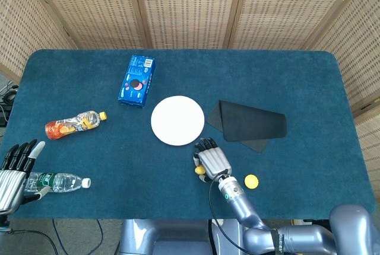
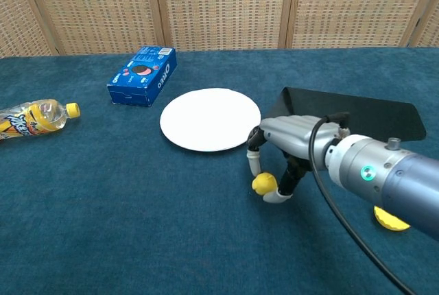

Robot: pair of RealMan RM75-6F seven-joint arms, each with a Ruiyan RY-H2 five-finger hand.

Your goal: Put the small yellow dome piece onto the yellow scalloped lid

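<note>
My right hand (image 2: 291, 151) (image 1: 211, 161) pinches the small yellow dome piece (image 2: 263, 184) (image 1: 199, 170) between its thumb and a finger, just above the blue cloth. The yellow scalloped lid (image 1: 252, 180) (image 2: 389, 218) lies flat on the cloth to the right of that hand, apart from it. My left hand (image 1: 15, 169) rests at the table's left edge in the head view, fingers spread, holding nothing.
A white plate (image 1: 177, 120) lies just behind my right hand, with a dark folded mat (image 1: 249, 124) to its right. A blue Oreo box (image 1: 136, 80), an orange drink bottle (image 1: 74, 124) and a clear water bottle (image 1: 58, 181) sit on the left.
</note>
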